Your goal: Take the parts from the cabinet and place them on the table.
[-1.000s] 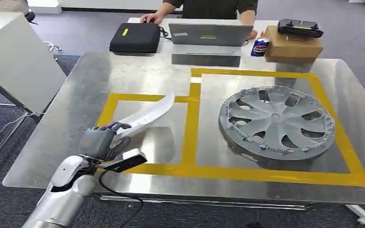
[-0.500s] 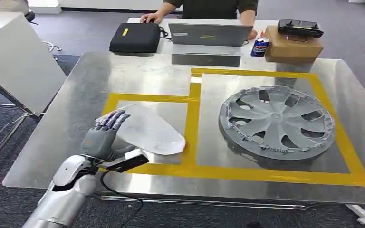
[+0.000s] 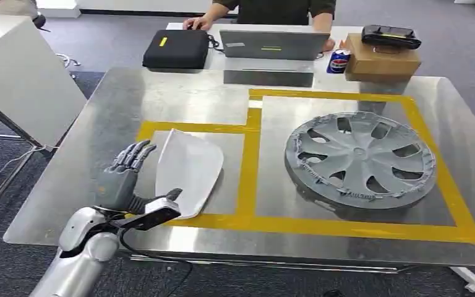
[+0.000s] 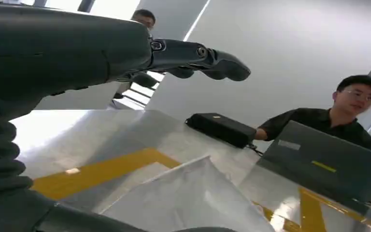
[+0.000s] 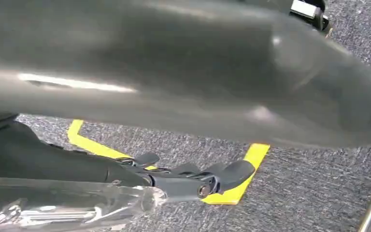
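A white curved panel part (image 3: 188, 170) lies flat on the steel table (image 3: 161, 99), inside the left box of yellow tape (image 3: 247, 167). My left hand (image 3: 120, 176) hovers just left of it with fingers spread, holding nothing; whether the thumb still touches the part's near edge is unclear. The left wrist view shows those outstretched fingers (image 4: 198, 58) above the part (image 4: 193, 198). A grey wheel cover (image 3: 360, 158) rests in the right taped box. My right hand (image 5: 164, 179) hangs over the carpet with fingers extended, beneath a blurred grey surface.
The white cabinet (image 3: 18, 74) stands to the left of the table. Beyond the far edge, a person (image 3: 272, 9) sits at a laptop (image 3: 273, 44), with a black case (image 3: 175, 48), a can (image 3: 339, 60) and a cardboard box (image 3: 381, 57).
The left hand held the white part tilted up, then laid it flat in the left taped box and let go. The fingers have opened and drawn back to the left.
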